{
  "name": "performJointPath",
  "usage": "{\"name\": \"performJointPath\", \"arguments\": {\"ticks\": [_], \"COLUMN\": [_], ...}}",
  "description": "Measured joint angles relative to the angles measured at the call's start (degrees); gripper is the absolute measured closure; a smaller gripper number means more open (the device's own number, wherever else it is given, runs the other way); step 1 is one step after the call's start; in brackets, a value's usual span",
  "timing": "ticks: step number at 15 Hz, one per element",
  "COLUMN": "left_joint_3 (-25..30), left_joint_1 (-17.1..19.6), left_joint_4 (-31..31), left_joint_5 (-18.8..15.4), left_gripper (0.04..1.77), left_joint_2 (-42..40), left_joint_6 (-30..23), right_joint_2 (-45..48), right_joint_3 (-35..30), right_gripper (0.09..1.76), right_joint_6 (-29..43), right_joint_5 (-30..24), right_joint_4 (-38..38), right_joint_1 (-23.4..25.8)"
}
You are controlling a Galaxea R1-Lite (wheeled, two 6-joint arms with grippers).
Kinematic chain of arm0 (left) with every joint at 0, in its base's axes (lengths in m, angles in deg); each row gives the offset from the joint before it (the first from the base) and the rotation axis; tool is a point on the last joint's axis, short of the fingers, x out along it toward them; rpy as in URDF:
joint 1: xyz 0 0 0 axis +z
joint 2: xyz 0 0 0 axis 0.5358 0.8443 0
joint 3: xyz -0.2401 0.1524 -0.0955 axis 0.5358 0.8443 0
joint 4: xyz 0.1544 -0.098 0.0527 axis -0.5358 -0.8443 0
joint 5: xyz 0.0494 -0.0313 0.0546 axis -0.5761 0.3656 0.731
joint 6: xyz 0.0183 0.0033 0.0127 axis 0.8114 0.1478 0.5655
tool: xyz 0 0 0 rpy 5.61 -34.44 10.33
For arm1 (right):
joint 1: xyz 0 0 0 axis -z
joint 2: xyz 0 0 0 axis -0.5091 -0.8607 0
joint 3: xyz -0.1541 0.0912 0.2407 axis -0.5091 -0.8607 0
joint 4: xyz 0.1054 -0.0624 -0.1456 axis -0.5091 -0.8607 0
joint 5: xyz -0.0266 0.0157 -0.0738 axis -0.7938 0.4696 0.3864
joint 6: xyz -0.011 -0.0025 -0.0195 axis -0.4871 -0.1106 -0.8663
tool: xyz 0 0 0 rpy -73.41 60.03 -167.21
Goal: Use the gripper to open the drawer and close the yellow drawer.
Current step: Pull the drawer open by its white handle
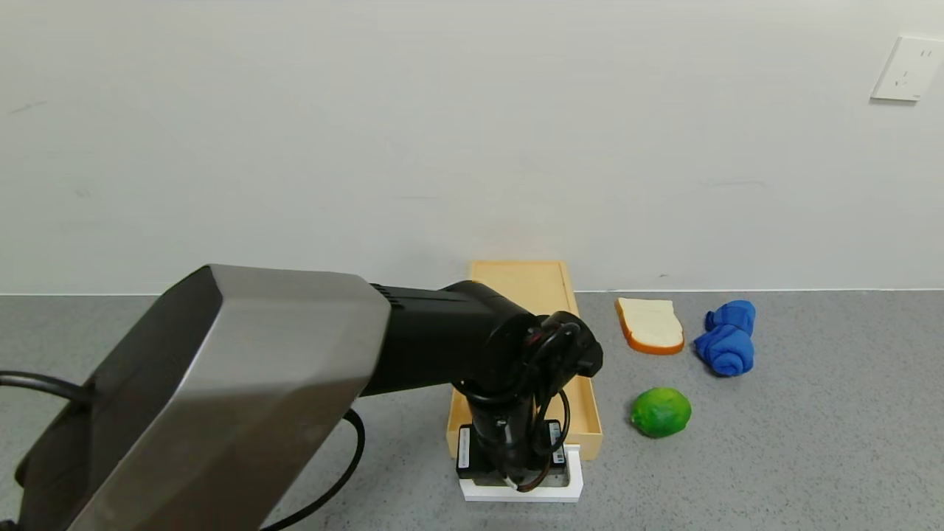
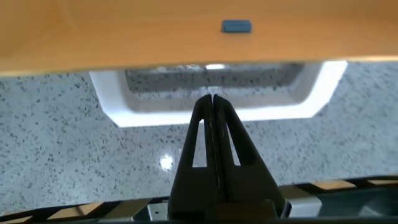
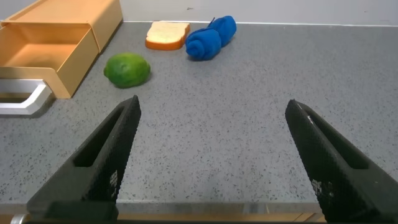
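Observation:
The pale yellow-tan drawer stands pulled out of its flat box toward me. Its white loop handle lies on the counter at the front. My left gripper points down at the handle. In the left wrist view the left gripper is shut, with its tip inside the opening of the white handle, just before the drawer front. My right gripper is open and empty, held well above the bare counter to the right; the open drawer shows in its view.
A green lime lies right of the drawer, with a bread slice and a rolled blue cloth behind it. A small blue mark sits on the drawer front. The wall stands close behind the box.

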Motion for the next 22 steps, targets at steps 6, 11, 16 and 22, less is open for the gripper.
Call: {"name": "performJointPath", "arguments": {"ticks": [6, 11, 16, 22], "left_joint_3": [-0.1, 2.0, 7.1, 26.7], "left_joint_1": [0.7, 6.6, 19.3, 23.4], "left_joint_4": [-4.4, -4.7, -1.3, 29.1], "left_joint_5": [-0.9, -8.7, -22.9, -25.6], "left_gripper": [1.7, 1.7, 1.7, 1.7], "left_joint_2": [-10.5, -23.8, -32.5, -39.3], "left_joint_6": [4.6, 21.7, 34.8, 36.0], "right_joint_2": [0.0, 0.0, 0.0, 0.0], "right_joint_3": [0.0, 0.0, 0.0, 0.0], "right_gripper": [0.14, 0.14, 0.14, 0.14], "right_joint_6": [0.0, 0.0, 0.0, 0.0], "right_joint_5": [0.0, 0.0, 0.0, 0.0], "right_joint_4": [0.0, 0.0, 0.0, 0.0], "right_joint_1": [0.0, 0.0, 0.0, 0.0]}}
